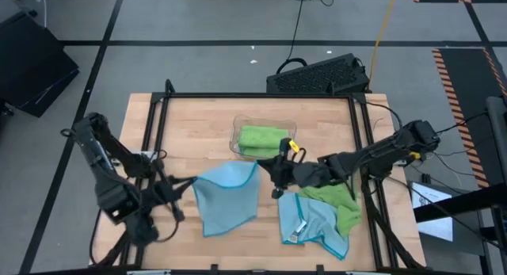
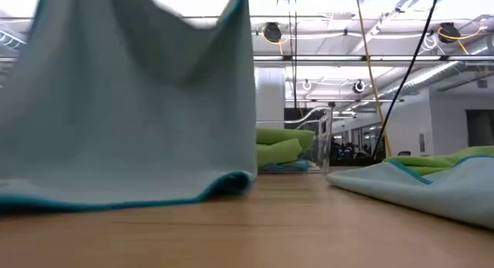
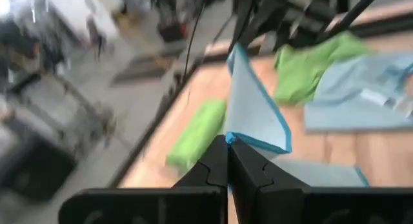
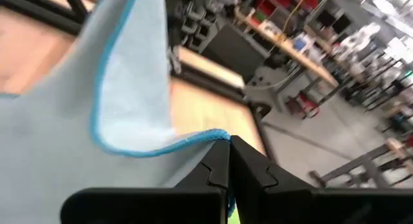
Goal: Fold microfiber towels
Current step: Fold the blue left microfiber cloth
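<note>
Blue towel (image 1: 227,197) pinched by both hands, left hand (image 3: 227,141) and right hand (image 4: 228,142) (corner grips show in the high and wrist views).

Bright ceiling lamps (image 2: 272,32) glare in the low view. Both wrist views are motion-blurred. Shadows on the table (image 1: 317,116) are soft.

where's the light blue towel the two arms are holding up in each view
High view: the held light blue towel lies left of centre, between the left tool and right tool.
Low view: it hangs across the left half.
Left wrist view: centre, pinched corner.
Right wrist view: left half.
Shared landmark: the clear tray of folded green towels, except in the right wrist view.
</note>
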You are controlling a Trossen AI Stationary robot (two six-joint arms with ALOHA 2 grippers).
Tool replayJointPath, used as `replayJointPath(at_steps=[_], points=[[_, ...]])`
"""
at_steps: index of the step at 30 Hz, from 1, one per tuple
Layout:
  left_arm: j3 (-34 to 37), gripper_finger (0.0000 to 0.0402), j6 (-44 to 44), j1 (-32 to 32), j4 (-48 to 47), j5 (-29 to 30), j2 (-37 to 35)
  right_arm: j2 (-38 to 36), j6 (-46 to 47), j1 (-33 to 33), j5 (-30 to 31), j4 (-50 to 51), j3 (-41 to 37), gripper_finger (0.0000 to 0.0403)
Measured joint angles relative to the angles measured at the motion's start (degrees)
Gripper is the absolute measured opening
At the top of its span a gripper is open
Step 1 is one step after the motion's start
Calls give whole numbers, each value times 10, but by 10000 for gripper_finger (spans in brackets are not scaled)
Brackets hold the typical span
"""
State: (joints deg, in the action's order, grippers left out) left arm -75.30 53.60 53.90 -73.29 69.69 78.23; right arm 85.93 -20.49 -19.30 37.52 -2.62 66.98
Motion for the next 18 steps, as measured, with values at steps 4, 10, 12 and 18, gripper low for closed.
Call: replayJointPath(at_steps=[4,10,12,18], points=[[39,2,97,-25,-53,-74,-10,0,20,28,-54,-31,-42,0],[44,8,32,-17,5,-80,-13,-6,3,32,-75,-59,-66,0],[32,5,-49,-16,63,-80,-14,-19,-1,16,-75,-58,-54,0],[-19,8,-265,-16,202,-62,-14,-66,-91,-57,16,-94,-10,0]])
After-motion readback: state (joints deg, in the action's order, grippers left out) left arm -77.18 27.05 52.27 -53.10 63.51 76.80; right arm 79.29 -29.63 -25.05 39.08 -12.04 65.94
